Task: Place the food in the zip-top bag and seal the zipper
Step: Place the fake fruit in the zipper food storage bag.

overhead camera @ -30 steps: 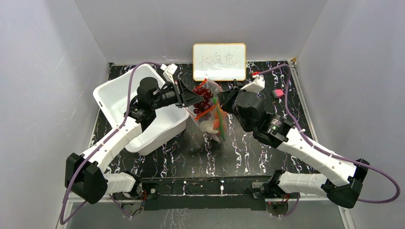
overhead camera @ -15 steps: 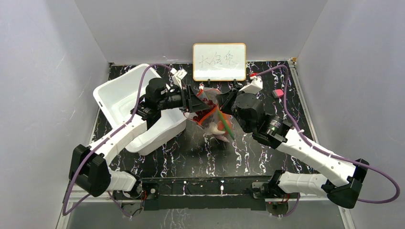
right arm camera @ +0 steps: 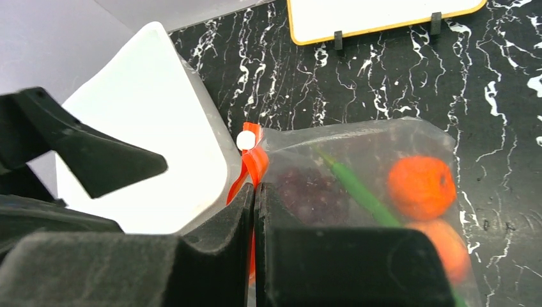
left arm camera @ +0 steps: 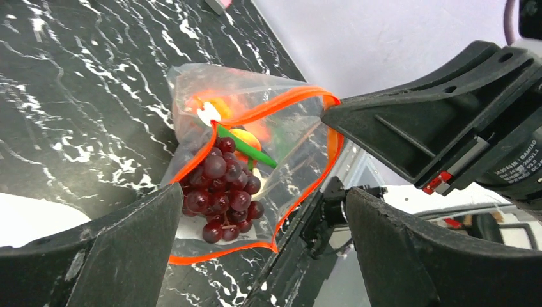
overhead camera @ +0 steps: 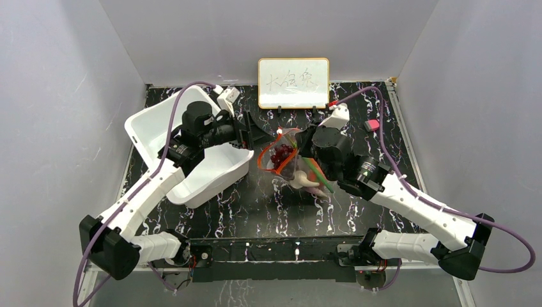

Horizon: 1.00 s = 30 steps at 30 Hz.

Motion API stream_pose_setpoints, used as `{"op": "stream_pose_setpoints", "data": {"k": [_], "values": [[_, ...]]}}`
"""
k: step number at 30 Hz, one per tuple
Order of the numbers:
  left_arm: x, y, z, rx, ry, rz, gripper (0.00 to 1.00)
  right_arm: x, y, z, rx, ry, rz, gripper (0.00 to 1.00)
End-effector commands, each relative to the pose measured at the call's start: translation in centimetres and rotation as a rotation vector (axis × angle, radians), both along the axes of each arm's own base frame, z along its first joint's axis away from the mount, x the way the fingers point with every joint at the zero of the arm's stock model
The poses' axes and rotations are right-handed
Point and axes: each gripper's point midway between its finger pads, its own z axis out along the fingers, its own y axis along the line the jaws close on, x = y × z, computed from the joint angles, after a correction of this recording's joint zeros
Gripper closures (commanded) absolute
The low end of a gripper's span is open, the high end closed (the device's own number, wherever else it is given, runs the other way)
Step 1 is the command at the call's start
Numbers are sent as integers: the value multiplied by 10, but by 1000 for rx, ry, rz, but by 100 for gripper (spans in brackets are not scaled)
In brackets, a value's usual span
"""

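Zip-top bag (overhead camera: pixel 286 160) at mid-tabletop (overhead camera: pixel 358 204), mouth gaping, pinched by the right claw (right arm camera: pixel 255 192).
Its food shows through the plastic: a grape bunch (left arm camera: pixel 220 192), orange fruits (right arm camera: pixel 422 185) and a green piece. The red-orange zipper (left arm camera: pixel 268 112) loops open. The right claw is clamped shut on one side of the zipper. The left claw (left arm camera: pixel 263 195) stands wide apart facing the mouth, gripping nothing, beside the white bin (overhead camera: pixel 153 128).
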Motion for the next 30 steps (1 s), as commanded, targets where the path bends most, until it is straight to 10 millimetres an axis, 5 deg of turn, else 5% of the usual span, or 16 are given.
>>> {"op": "stream_pose_setpoints", "data": {"k": [1,4,11,18,30], "values": [[-1,21,8,112,-41,73,2,0,-14,44,65,-106,-30,100],[-3,31,-7,189,-26,90,5,-1,-14,48,62,-114,-19,100],[-22,25,-33,174,39,0,31,-6,-11,62,119,-130,8,100],[-20,28,-63,231,99,9,43,-9,-12,64,145,-129,11,100],[-31,2,-70,50,112,-95,62,-9,-10,63,167,-124,13,100]]}}
